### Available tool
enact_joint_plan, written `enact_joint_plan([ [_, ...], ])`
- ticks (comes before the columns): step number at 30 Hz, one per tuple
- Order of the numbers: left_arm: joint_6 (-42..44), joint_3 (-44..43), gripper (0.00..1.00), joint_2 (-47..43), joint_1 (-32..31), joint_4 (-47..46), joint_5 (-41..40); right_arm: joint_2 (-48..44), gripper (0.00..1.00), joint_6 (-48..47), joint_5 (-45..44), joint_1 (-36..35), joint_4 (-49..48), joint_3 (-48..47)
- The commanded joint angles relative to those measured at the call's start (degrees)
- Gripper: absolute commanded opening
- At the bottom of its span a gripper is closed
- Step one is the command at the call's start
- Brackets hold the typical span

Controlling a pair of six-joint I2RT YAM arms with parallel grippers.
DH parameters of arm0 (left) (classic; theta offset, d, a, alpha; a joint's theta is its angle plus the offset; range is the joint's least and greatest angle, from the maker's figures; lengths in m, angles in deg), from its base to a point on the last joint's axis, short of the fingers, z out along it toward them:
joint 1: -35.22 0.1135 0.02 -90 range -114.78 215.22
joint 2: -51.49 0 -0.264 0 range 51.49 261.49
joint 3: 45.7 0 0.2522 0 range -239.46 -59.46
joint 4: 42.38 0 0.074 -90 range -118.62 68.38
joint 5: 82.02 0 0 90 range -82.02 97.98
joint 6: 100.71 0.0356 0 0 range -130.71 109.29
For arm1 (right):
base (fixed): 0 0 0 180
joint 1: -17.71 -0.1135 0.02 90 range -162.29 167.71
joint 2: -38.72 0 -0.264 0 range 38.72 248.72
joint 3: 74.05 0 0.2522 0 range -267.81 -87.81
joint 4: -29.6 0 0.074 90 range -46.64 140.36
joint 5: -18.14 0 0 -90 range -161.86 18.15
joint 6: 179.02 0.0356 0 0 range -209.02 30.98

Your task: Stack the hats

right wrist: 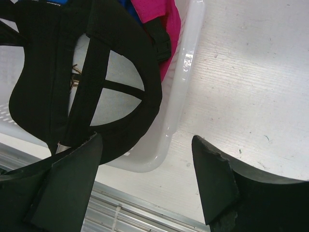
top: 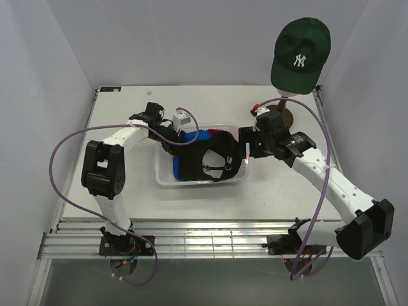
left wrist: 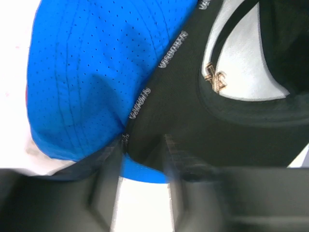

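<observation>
Top view: clear tray [top: 167, 180] at the table's centre, holding three of the hats. The black cap [top: 224, 167] lies upturned on top, its inner bands and back strap showing. The blue cap [top: 183, 169] sits beneath it, and the magenta cap [top: 221, 134] is at the tray's far right corner. The green cap [top: 299, 54] rests apart, on the mannequin head [top: 285, 97] at the far right.

Left wrist view: left gripper [left wrist: 142, 154] is at the tray's far left. Its fingers stand apart on either side of the overlapping rims of the black and blue caps, with a gap visible between them.

Right wrist view: right gripper [right wrist: 147, 145] is spread wide over the tray's right wall. One finger [right wrist: 72, 179] is beside the black cap's rim, the other above bare table [right wrist: 251, 72]; it holds nothing.
</observation>
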Motion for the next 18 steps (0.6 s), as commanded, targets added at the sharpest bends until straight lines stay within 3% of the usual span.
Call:
enact_joint_plan([
  [1, 1.35, -1.01, 0.43, -0.04, -0.35, 1.73, 6.58, -1.61, 0.8, -0.63, -1.22, -0.27, -2.25, -0.45],
  [6, 3.55, -4.7, 0.0, -0.66, -0.18, 8.32, 6.68, -1.52, 0.8, -0.9, -1.75, -0.27, -1.81, -0.72],
  [14, -2.32, -11.64, 0.0, -5.48, -0.18, 10.53, 3.08, -2.49, 0.8, -3.62, -1.66, -0.27, -0.67, -3.26],
  [18, -5.94, -18.04, 0.0, -6.89, -0.26, 12.28, 1.58, -4.33, 0.8, -14.12, -2.37, -0.27, -0.57, -8.0],
])
